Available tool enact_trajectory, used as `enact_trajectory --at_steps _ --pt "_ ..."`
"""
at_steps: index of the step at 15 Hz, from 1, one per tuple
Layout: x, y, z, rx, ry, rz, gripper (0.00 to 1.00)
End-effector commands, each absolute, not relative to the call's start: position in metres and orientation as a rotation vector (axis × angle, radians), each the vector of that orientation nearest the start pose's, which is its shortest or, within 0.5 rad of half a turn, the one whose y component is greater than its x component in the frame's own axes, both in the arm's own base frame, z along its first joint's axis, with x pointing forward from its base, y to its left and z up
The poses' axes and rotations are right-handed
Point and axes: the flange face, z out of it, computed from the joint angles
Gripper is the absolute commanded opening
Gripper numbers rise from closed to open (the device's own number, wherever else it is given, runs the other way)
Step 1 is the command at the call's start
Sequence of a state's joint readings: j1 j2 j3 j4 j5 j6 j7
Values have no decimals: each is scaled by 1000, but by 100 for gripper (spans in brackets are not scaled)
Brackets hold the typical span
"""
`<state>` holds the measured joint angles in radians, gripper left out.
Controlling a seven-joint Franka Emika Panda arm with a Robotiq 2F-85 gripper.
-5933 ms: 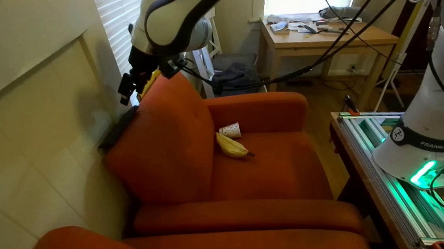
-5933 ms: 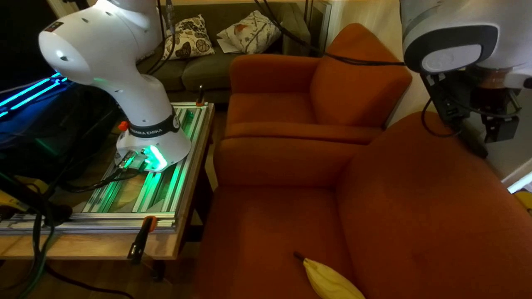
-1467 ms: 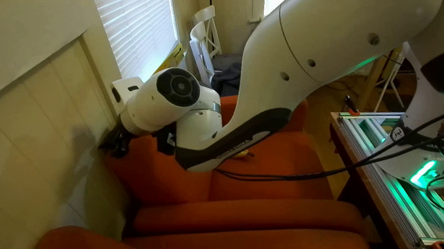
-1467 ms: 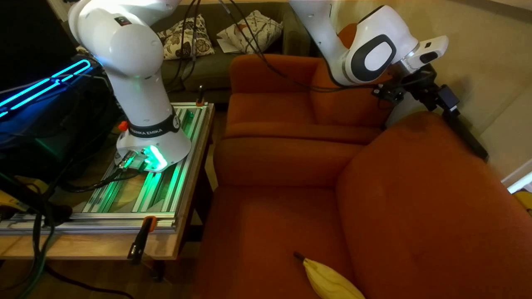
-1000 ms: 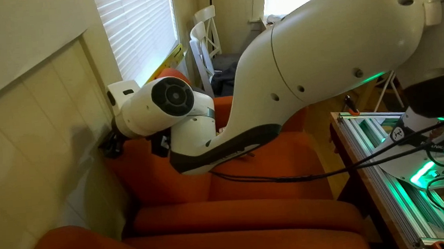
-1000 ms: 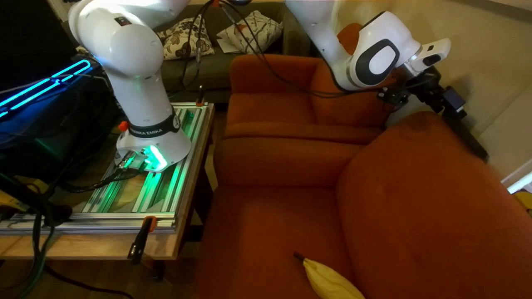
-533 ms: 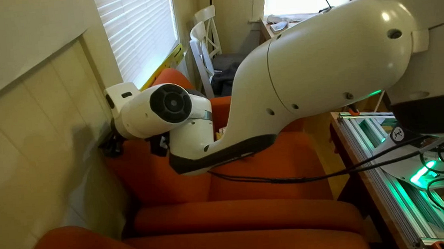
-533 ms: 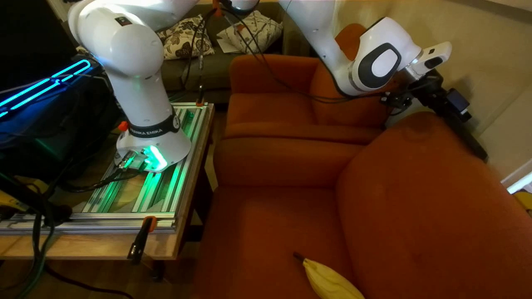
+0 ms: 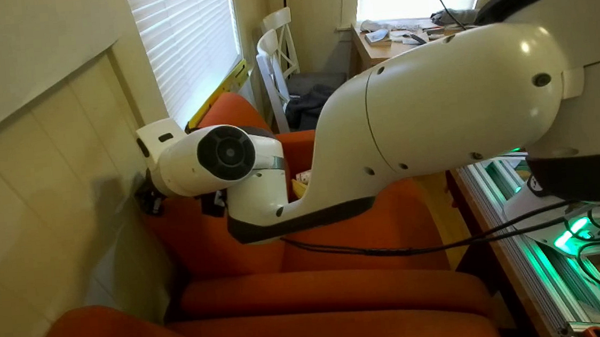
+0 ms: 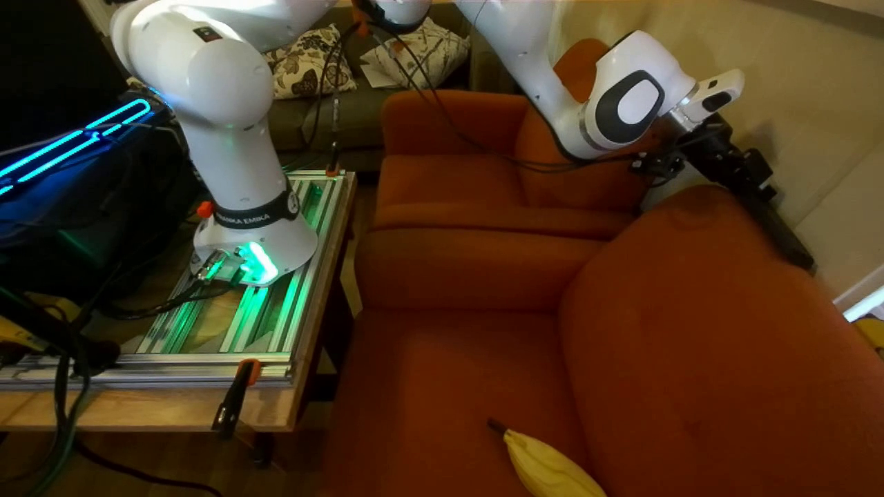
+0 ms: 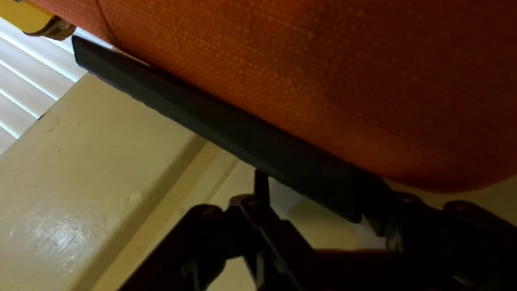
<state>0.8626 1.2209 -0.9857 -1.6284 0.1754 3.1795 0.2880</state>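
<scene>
A long dark bar (image 11: 218, 121) lies along the top of the orange chair's backrest (image 11: 323, 81), by the wall. It also shows in an exterior view (image 10: 780, 231). My gripper (image 11: 313, 190) is at the bar's near end, its jaws partly closed with the bar slanting between them. One of the fingers (image 11: 261, 186) meets the bar's lower edge; the dark far finger merges with its end. In an exterior view the gripper (image 10: 753, 179) points down along the bar; elsewhere my wrist largely hides the gripper (image 9: 150, 199) and the bar.
A yellow banana (image 10: 549, 462) lies on the chair seat; a speckled cup (image 9: 304, 176) shows partly behind my arm. The wall (image 9: 65, 181) is close to the gripper. A yellow strip (image 9: 224, 91) stands by the window. Cables (image 9: 392, 251) hang from my arm.
Over several seconds the arm swung over the backrest and the gripper came down to the bar. In the last half second the fingers drew in and the bar's far end shifted slightly.
</scene>
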Motion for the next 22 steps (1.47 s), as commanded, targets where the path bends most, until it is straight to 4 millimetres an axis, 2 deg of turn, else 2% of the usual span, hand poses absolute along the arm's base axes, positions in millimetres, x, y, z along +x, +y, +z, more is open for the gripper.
enact_trajectory --at_steps 1,2,4,12,18,19,22 --pt "728 87 201 2288 224 1043 27" --pt "728 88 203 2285 226 1033 20" --pt "729 87 209 2276 217 1019 16" --pt "728 78 222 2253 199 951 5" --pt "717 81 231 2251 188 873 5" --pt "714 81 233 2248 190 866 1" --pt "706 81 235 2239 196 827 0"
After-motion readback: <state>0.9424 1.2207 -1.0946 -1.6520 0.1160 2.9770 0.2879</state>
